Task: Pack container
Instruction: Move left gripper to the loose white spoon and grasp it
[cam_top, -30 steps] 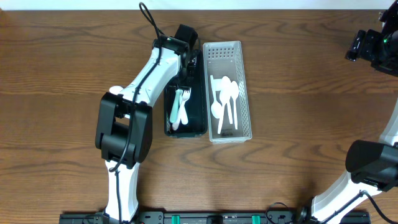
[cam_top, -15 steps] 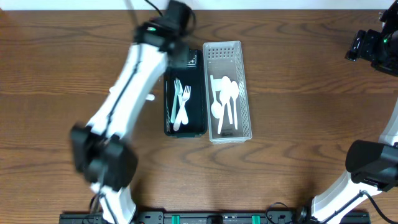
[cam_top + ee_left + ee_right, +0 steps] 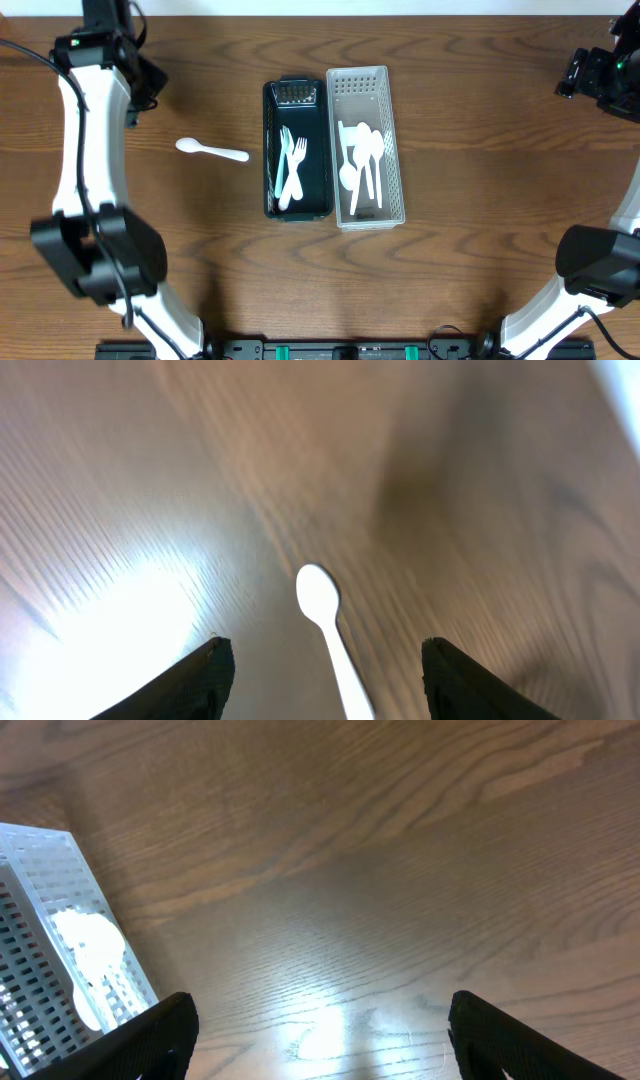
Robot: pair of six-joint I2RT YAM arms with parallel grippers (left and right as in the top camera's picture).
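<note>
A white spoon [image 3: 212, 151] is seen lying on the tabletop [image 3: 450, 280], left of the black tray [image 3: 315, 195]. The left hand [image 3: 325, 660] and right hand [image 3: 318, 1015] are spread, empty.

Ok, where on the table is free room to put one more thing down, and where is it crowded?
Free: the bare table between the white basket and the right arm, and the strip in front of both containers. Crowded: the black container and basket stand side by side, and a spoon lies left of them.
</note>
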